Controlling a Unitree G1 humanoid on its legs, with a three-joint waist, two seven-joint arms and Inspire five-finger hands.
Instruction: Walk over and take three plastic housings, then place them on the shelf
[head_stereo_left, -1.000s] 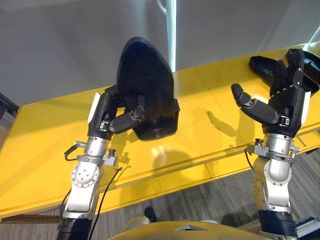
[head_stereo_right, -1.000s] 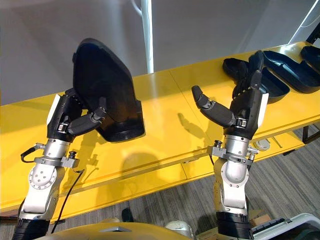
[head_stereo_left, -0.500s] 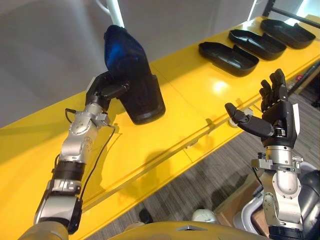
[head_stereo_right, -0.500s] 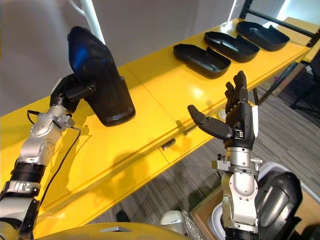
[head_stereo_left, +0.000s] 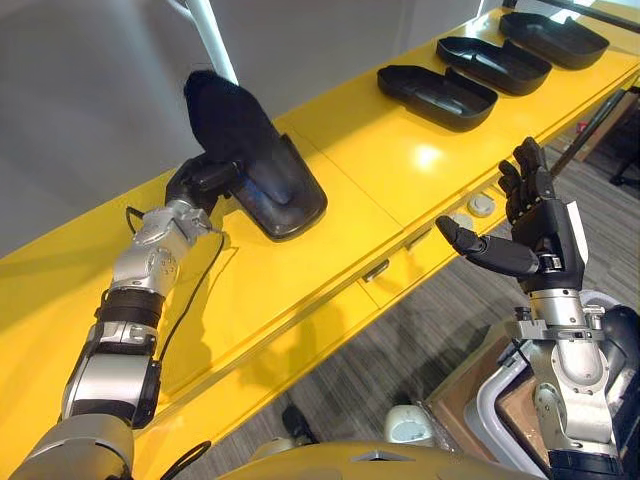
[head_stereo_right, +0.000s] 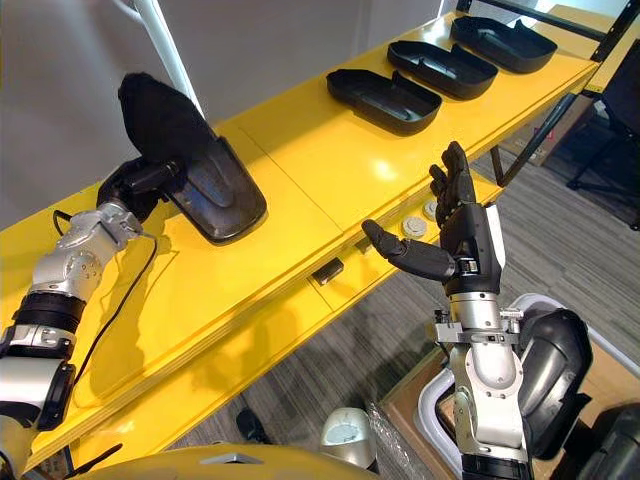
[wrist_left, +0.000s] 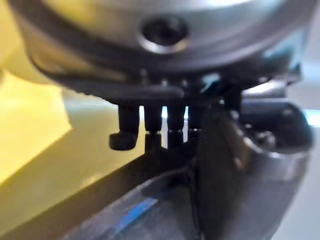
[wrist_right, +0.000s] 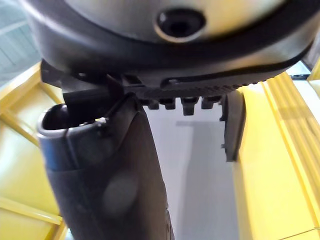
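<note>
- The robot's left hand (head_stereo_left: 197, 180) is at the left. Its fingers and thumb are curled round the edge of a large black plastic housing (head_stereo_left: 245, 150).
- This housing stands tilted. Its narrow rounded end points up in front of the grey wall (head_stereo_left: 90, 90), and its broad end sits low over the long yellow shelf (head_stereo_left: 330, 250). Whether it touches the shelf cannot be told.
- A white pole (head_stereo_left: 212, 40) rises just behind it.
- Further right, three black tray-shaped housings lie in a row on the shelf, hollow side up and well apart from the held one: the nearest (head_stereo_left: 437, 95), the middle (head_stereo_left: 498, 65) and the farthest (head_stereo_left: 553, 38).
- The right hand (head_stereo_left: 540, 235) is held upright in front of the shelf's edge, over the grey carpet floor (head_stereo_left: 400, 350). Its fingers are straight, its thumb is spread, and it holds nothing.
</note>
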